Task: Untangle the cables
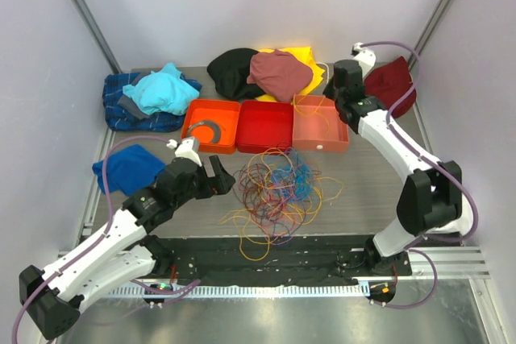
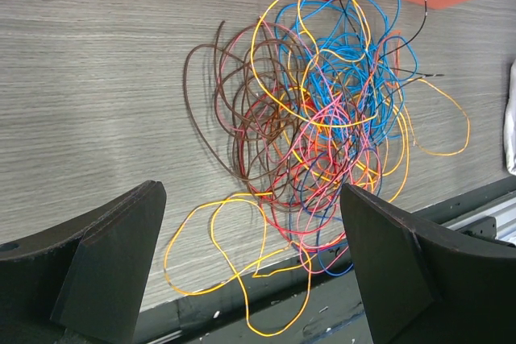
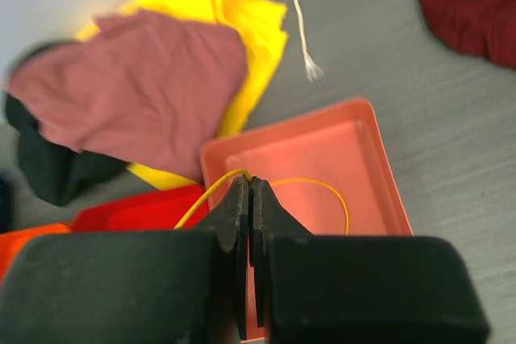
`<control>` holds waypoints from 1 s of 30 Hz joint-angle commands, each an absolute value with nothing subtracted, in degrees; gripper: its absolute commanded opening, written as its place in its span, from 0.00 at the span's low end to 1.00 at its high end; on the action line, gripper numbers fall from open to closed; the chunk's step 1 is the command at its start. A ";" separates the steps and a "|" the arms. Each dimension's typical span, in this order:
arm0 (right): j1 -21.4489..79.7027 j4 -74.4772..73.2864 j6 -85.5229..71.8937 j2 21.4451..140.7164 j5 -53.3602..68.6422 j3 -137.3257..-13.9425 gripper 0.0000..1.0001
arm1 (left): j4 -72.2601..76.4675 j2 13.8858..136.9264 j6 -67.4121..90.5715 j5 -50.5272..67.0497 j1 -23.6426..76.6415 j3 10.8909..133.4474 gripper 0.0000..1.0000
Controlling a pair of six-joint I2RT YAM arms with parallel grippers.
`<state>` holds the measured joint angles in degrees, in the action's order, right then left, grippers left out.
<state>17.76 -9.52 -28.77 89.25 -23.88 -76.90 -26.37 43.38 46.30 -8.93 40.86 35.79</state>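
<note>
The cables (image 1: 278, 191) lie tangled on the tabletop (image 1: 363, 199), just on the near side of the salmon tray (image 1: 321, 147). One yellow cable (image 3: 310, 180) loops over that tray, pinched between the right fingers (image 3: 230, 215). The left fingers (image 2: 105, 255), spread wide, hover near-left of the tray.

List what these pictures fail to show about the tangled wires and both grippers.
- Top view: which strand crosses over which in the pile of thin coloured wires; the strands are too thin.
- Left wrist view: the pile's near loops, hidden behind a finger of the open left gripper.
- Right wrist view: the thin yellow wire below the shut right gripper; its fingers cover it.
</note>
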 commanded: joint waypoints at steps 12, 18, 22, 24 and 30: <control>17.23 -11.34 -30.85 93.00 -27.07 -75.85 0.63 | -24.00 43.68 46.93 -9.14 41.13 35.68 0.95; 18.89 -10.81 -34.71 77.89 -21.55 -67.43 0.60 | -22.77 44.56 47.20 -8.79 41.13 35.60 0.95; 25.65 -10.02 -35.94 67.52 -21.96 -53.64 0.57 | -21.36 45.70 47.72 -8.70 41.13 35.33 0.95; 31.89 -10.11 -36.82 62.42 -24.16 -47.15 0.57 | -20.75 46.75 47.90 -8.44 41.13 35.59 0.95; 45.06 -15.71 -45.34 53.63 -29.43 -35.62 0.54 | -19.60 50.62 48.16 -7.21 41.13 37.09 0.95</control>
<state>39.40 -10.94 -38.39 58.33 -23.97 -41.21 -22.92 48.95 47.66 -8.29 40.86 35.38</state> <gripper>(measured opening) 0.554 0.954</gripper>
